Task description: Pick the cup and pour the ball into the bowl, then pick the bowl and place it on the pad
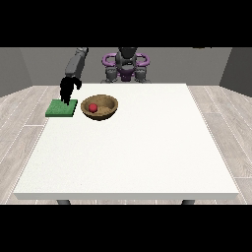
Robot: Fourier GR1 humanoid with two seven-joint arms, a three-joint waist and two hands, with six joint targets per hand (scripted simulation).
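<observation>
Front view: ball (93, 108) already in bowl (99, 107), bowl beside pad (62, 108) on desk (133, 147). Hand at view's left (68, 87) hangs over pad, finger state indeterminate. Watch: tilted lift spills ball; hand obstructs pad.

table (147, 157): large, white | floor (19, 113): pale planks, seemingly wood | wall (187, 64): grey

Wooden bowl (99, 107) upright, holding a red ball (93, 108), just beside the hand (67, 90) at the view's left; flat green pad (61, 109) beneath that hand.
</observation>
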